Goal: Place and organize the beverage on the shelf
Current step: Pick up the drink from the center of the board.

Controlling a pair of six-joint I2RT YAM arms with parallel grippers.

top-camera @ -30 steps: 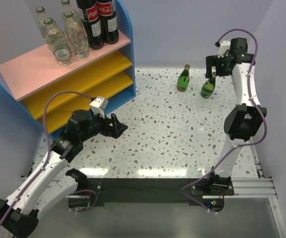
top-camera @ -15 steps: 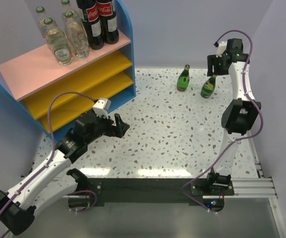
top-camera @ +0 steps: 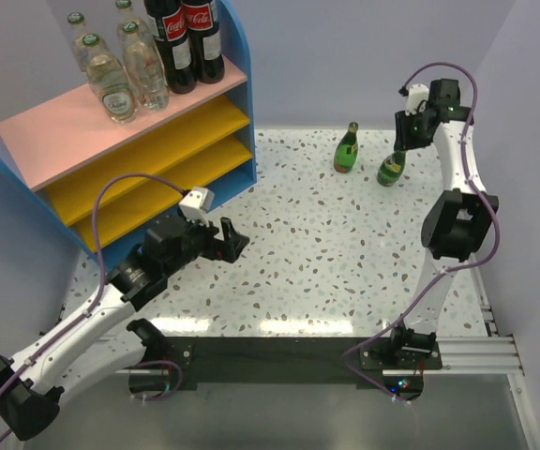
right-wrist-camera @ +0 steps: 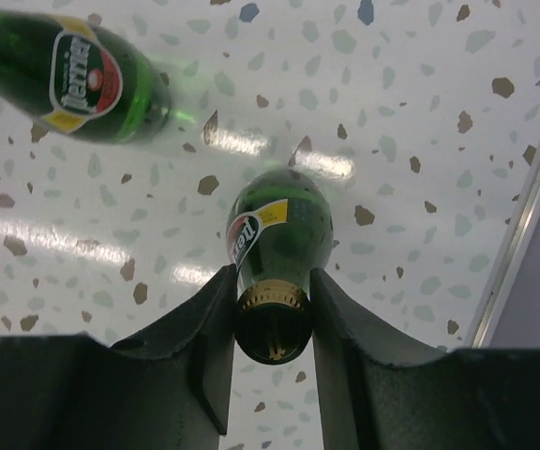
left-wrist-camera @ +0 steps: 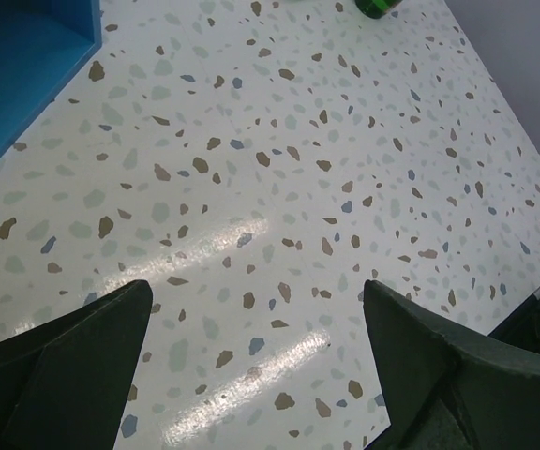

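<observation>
Overhead view plus two close, down-facing wrist views, table (top-camera: 345, 244) shared

Left side: reaches low and forward from the near-left base with the white-and-black left arm (top-camera: 92, 314), elbow bent, wrist angled toward the middle. Carries the black two-finger left gripper (top-camera: 232, 239) spread wide, closed on nothing. In the wrist view, shows its dark fingers (left-wrist-camera: 64, 366) far apart at the lower corners.

Right side: rises tall from the near-right base with the white-and-black right arm (top-camera: 457, 187), folds at the black elbow and leans to the far right. Points the black right gripper (right-wrist-camera: 270, 319) downward, pinched on the neck of a small green glass bottle (right-wrist-camera: 284, 225), one finger on each side, touching.
</observation>
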